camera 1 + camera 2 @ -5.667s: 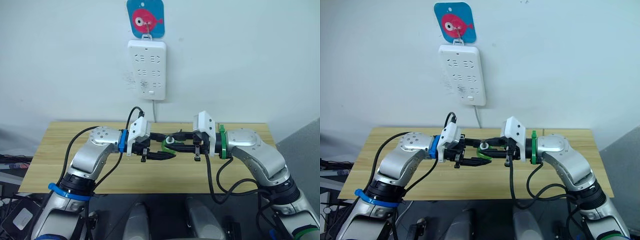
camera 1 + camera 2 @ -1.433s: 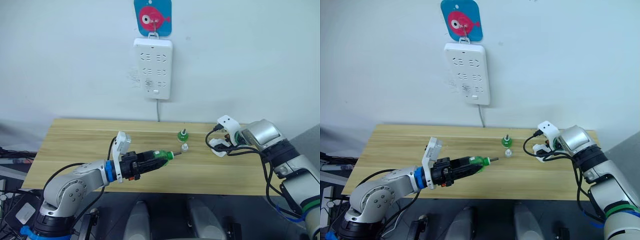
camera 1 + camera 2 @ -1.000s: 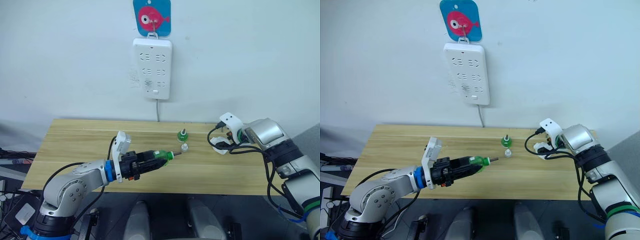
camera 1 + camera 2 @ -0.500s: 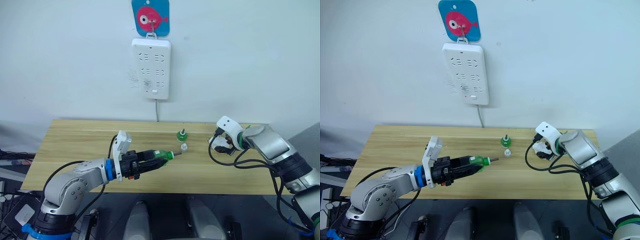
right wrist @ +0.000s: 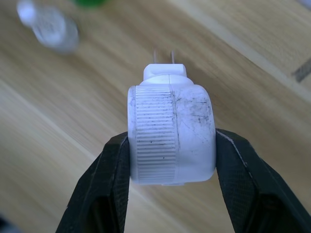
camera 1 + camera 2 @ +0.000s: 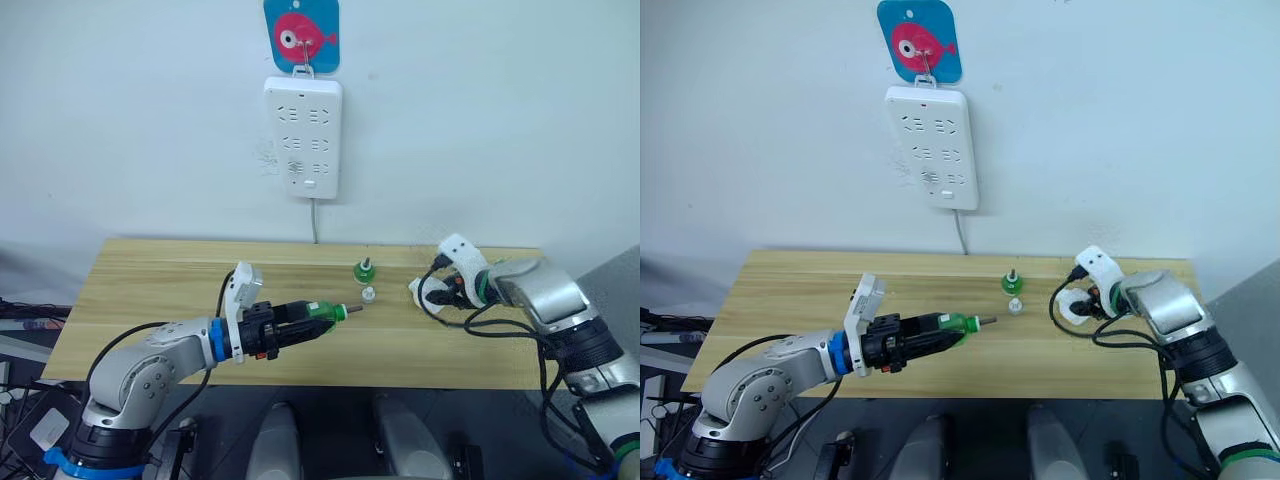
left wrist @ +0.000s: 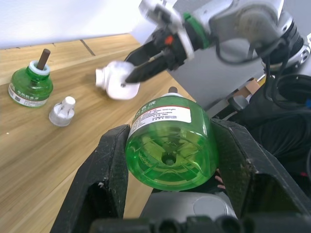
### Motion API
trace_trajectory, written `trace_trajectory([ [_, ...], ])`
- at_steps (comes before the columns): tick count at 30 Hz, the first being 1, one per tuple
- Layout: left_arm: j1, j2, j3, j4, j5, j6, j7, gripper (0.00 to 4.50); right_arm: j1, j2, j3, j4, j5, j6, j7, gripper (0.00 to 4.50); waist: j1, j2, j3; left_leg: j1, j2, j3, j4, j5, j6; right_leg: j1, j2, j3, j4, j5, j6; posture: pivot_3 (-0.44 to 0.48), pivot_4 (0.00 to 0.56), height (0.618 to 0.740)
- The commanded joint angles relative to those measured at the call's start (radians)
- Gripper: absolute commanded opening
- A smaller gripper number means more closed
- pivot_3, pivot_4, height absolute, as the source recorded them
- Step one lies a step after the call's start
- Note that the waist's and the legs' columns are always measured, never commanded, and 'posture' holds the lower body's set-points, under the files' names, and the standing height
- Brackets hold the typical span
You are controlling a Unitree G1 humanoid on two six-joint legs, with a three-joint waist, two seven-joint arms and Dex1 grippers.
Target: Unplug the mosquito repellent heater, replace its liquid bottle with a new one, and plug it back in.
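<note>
The heater (image 5: 171, 134) is already off the power strip (image 6: 303, 138) and pinched in the right gripper (image 6: 432, 293) over the table (image 6: 150, 290), prongs showing at its back. The left gripper (image 6: 318, 316) is clamped on a green bottle (image 7: 169, 144) lying sideways, wick pointing toward the heater. Another bottle (image 6: 365, 270) stands beside a small clear cap (image 6: 369, 294) between them. Which bottle is new I can't tell. Fitting the bottle and plugging back in look left to do.

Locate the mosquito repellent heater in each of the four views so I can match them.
Left eye: heater at table's right, in the right gripper.
Right eye: same.
Left wrist: beyond the held bottle.
Right wrist: centre, clamped.
Shared landmark: clear cap.
</note>
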Motion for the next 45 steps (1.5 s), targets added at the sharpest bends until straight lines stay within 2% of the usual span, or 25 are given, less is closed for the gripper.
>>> trace_trajectory([
  [1, 0.001, 0.026, 0.031, -0.018, -0.021, 0.007, -0.022, 2.33, 0.06, 0.064, -0.221, 0.038, 0.073, 0.105, -0.063, 2.12, 0.002, 0.0, 0.0, 0.0, 0.0, 0.0, 0.0, 0.0, 0.0, 0.0, 0.0, -0.001, 0.0, 0.0, 0.0, -0.101, 0.245, 0.725],
  [5, -0.015, 0.053, 0.036, -0.015, -0.031, 0.028, -0.038, 2.33, 0.111, 0.147, -0.344, 0.08, 0.126, 0.121, -0.093, 2.12, 0.001, 0.0, 0.0, 0.0, 0.0, 0.0, -0.001, 0.0, 0.0, 0.0, 0.0, 0.0, 0.0, 0.0, 0.0, -0.105, 0.25, 0.725],
  [12, -0.053, 0.085, 0.039, 0.0, -0.033, 0.058, -0.062, 2.33, 0.146, 0.201, -0.428, 0.199, 0.17, 0.033, -0.116, 2.12, -0.003, 0.0, 0.0, 0.001, 0.0, 0.0, -0.001, 0.0, 0.0, 0.001, 0.001, 0.0, 0.0, 0.0, 0.0, -0.102, 0.254, 0.725],
  [16, -0.056, 0.09, 0.043, -0.002, -0.035, 0.069, -0.063, 2.33, 0.14, 0.194, -0.449, 0.263, 0.177, -0.006, -0.13, 2.12, -0.003, 0.0, 0.0, 0.001, 0.0, 0.0, -0.001, 0.0, 0.0, 0.001, 0.001, 0.0, 0.0, 0.0, 0.0, -0.103, 0.256, 0.725],
  [23, -0.053, 0.09, 0.042, -0.006, -0.039, 0.074, -0.058, 2.33, 0.123, 0.168, -0.472, 0.268, 0.217, -0.026, -0.136, 4.5, -0.002, 0.0, 0.0, 0.001, 0.0, 0.0, -0.001, 0.0, 0.0, 0.001, 0.001, 0.0, 0.0, 0.0, 0.0, -0.108, 0.257, 0.725],
  [30, -0.05, 0.079, 0.041, -0.011, -0.042, 0.072, -0.046, 2.33, 0.148, 0.082, -0.424, 0.179, 0.229, -0.052, -0.094, 4.5, -0.002, 0.002, 0.001, 0.001, 0.0, 0.001, -0.001, 0.0, 0.0, 0.0, 0.001, 0.001, -0.001, 0.0, 0.0, -0.105, 0.249, 0.725],
  [36, -0.038, 0.082, 0.047, -0.02, -0.04, 0.066, -0.048, 2.33, 0.141, 0.026, -0.387, -0.009, 0.259, 0.016, -0.099, 4.5, -0.003, 0.002, 0.002, 0.001, 0.0, 0.003, -0.002, 0.0, 0.0, -0.001, 0.001, 0.003, -0.001, 0.0, 0.0, -0.099, 0.247, 0.725],
  [37, -0.037, 0.084, 0.048, -0.021, -0.04, 0.065, -0.049, 2.33, 0.137, 0.03, -0.381, -0.054, 0.261, 0.05, -0.122, 4.5, -0.004, 0.002, 0.002, 0.001, 0.0, 0.003, -0.003, 0.0, 0.0, -0.001, 0.001, 0.003, -0.001, 0.0, 0.0, -0.099, 0.247, 0.725],
  [40, -0.034, 0.087, 0.048, -0.022, -0.036, 0.061, -0.054, 2.33, 0.132, 0.116, -0.326, -0.209, 0.121, 0.18, -0.377, 4.5, -0.005, 0.002, 0.002, 0.001, 0.001, 0.003, -0.004, 0.0, 0.0, -0.001, 0.001, 0.003, -0.001, 0.0, 0.0, -0.107, 0.244, 0.725],
  [42, -0.034, 0.086, 0.045, -0.022, -0.032, 0.057, -0.055, 2.33, 0.136, 0.224, -0.353, -0.283, 0.048, 0.252, -0.515, 4.5, -0.003, 0.002, 0.002, 0.001, 0.001, 0.002, -0.004, 0.0, 0.0, -0.001, 0.001, 0.003, -0.001, 0.0, 0.0, -0.107, 0.244, 0.725],
  [45, -0.037, 0.085, 0.036, -0.021, -0.027, 0.051, -0.061, 2.33, 0.142, 0.378, -0.377, -0.389, -0.017, 0.348, -0.63, 4.5, -0.002, 0.002, 0.002, 0.001, 0.0, 0.003, -0.006, 0.0, 0.0, -0.002, 0.001, 0.004, -0.001, 0.0, 0.0, -0.108, 0.243, 0.725],
])
